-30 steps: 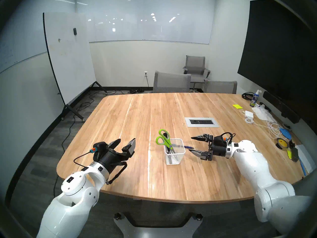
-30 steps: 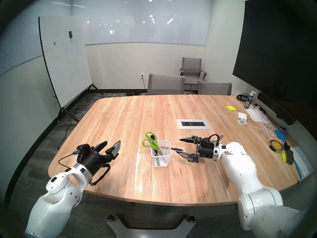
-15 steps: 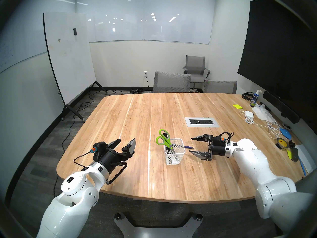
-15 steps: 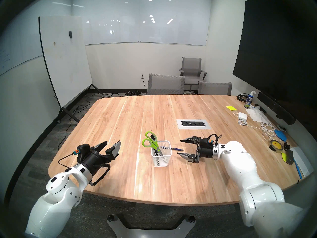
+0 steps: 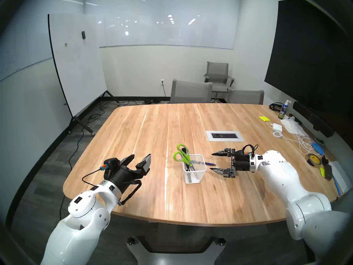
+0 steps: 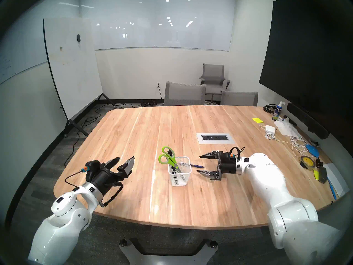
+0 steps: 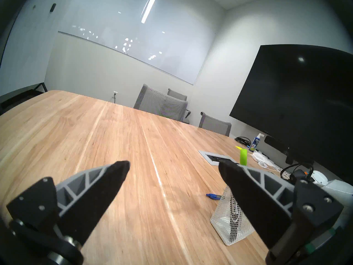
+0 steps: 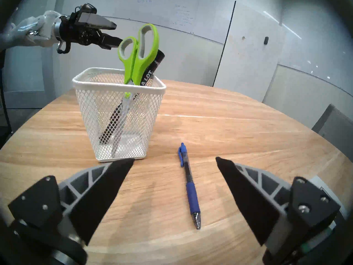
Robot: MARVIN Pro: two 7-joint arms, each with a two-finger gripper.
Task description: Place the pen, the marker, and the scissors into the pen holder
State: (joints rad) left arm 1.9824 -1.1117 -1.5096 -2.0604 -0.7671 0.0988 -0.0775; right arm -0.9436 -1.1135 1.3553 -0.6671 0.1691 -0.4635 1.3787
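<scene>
Scissors [image 8: 137, 54] and marker [image 8: 152, 71] stand tilted inside pen holder [image 8: 118, 113]. Pen [image 8: 190, 186] lies flat on counter [image 5: 152, 125], just beside holder, nearer right pincer [image 8: 174, 160], which gapes empty. Left pincer [image 7: 173, 167] also spread wide, empty, well apart from holder.

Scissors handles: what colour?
Lime green with grey inner lining on the scissors loops; clearest in the right wrist view.

On the wooden table [image 5: 152, 128], a power outlet panel [image 5: 224, 136] is set at centre; cables [image 5: 303, 142] and a spray bottle [image 5: 283, 109] are seen toward two o'clock.
</scene>
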